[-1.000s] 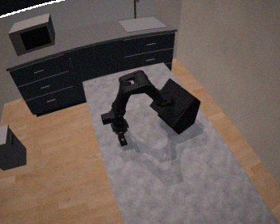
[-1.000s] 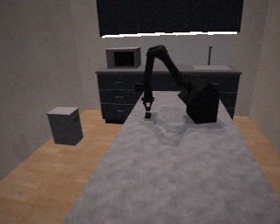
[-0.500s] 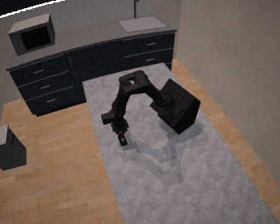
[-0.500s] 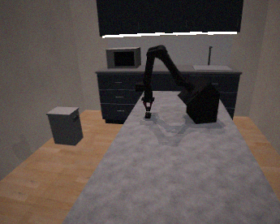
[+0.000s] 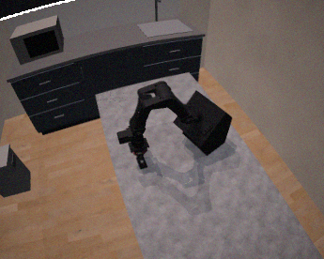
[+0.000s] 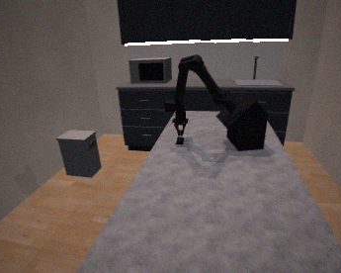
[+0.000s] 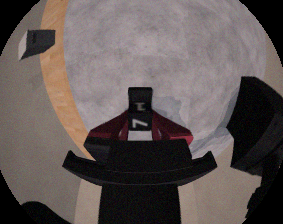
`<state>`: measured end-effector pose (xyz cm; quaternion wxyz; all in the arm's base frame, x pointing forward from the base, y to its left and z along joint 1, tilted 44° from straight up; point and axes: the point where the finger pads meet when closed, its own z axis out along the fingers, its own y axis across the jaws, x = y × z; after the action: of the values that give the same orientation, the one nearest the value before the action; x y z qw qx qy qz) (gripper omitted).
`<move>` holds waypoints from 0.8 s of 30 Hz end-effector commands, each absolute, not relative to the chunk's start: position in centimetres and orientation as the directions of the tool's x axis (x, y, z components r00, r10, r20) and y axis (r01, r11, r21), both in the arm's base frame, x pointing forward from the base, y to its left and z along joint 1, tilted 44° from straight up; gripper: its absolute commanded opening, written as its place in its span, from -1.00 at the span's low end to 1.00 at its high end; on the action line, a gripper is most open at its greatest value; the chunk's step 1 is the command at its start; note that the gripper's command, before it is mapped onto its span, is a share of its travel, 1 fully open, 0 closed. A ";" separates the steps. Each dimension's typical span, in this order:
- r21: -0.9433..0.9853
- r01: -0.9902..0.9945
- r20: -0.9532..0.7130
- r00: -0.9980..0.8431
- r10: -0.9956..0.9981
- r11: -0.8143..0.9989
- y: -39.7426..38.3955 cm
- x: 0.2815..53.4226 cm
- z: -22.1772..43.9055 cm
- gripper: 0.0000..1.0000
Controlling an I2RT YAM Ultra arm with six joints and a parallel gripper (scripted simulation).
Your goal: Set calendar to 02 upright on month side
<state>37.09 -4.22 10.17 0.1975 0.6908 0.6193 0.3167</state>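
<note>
My gripper point(image 5: 140, 156) point(image 6: 180, 136) point(image 7: 140, 113) points down near the table's left edge, its red fingers on both sides of a dark cube. It is shut on this cube point(image 7: 139, 123), which shows a white 7 lying sideways in the wrist view. Just beyond the 7, a dark part point(image 7: 140, 106) carries another pale, sideways mark that I cannot read surely. A pale strip point(image 7: 140, 135) shows on the near side. In the top and exterior views the calendar point(image 5: 142, 163) point(image 6: 180, 140) is a small dark block under the fingers. The tray's outline, the second cube and the month's name cannot be made out.
The arm's large black base block point(image 5: 207, 124) point(image 6: 247, 126) stands on the grey table point(image 5: 214, 211) point(image 6: 211, 213) to the right. The table's left edge is close to the gripper, with wooden floor point(image 5: 78, 188) beyond. A grey bin point(image 5: 9, 174) point(image 6: 80, 155) stands on the floor.
</note>
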 end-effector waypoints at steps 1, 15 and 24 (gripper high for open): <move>0.671 0.726 0.188 0.036 0.982 -0.155 -4.4 37.1 10.4 -0.45; 0.671 0.726 0.188 0.036 0.982 -0.155 -4.4 37.2 10.3 -0.45; 0.671 0.726 0.188 0.036 0.982 -0.155 -4.3 37.5 10.0 -0.45</move>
<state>37.41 -4.12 9.80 0.1964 0.6903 0.6199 0.3171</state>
